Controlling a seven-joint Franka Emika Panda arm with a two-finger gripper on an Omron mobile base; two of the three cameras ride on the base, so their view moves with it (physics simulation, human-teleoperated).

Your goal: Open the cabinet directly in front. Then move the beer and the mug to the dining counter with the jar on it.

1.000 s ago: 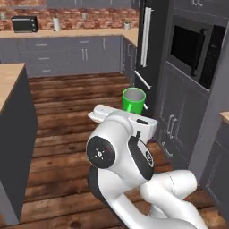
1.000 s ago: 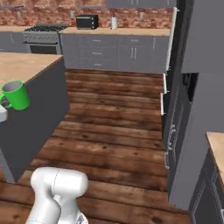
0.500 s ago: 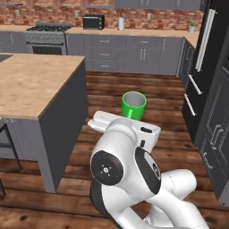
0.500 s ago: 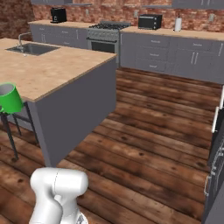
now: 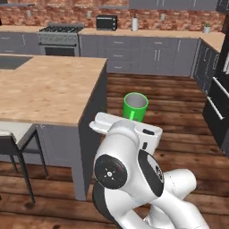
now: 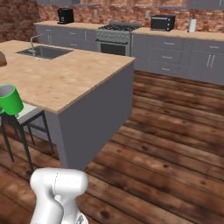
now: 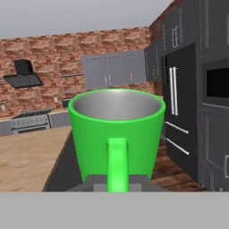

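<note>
Brick walls and grey base cabinets ringed the kitchen, with a range (image 5: 59, 35) and a microwave (image 5: 106, 22) along the far counter and plank flooring between. The gripper (image 7: 117, 181) was clamped on the handle of the mug (image 5: 135, 107) — in the hand view the green handle ran straight down between the dark tips, and the mug sat upright, its steel-grey inside open to the ceiling. It was carried in the air above the white arm, off any surface. The dining counter (image 5: 53, 89), with its light wood top and grey base, lay to the left of the mug in the left base view, its near corner just beside it; in the right base view the mug (image 6: 9, 99) hung close against the counter's near edge, with the sink (image 6: 43, 52) and faucet further along the top. So the set-down lay leftward and slightly forward, over the rim and onto bare wood. A stool (image 5: 13, 141) stood tucked under the near edge, low enough that it probably would not interfere. The black fridge (image 7: 181, 107) stood well apart on the other side. No jar or beer could be made out with confidence.
</note>
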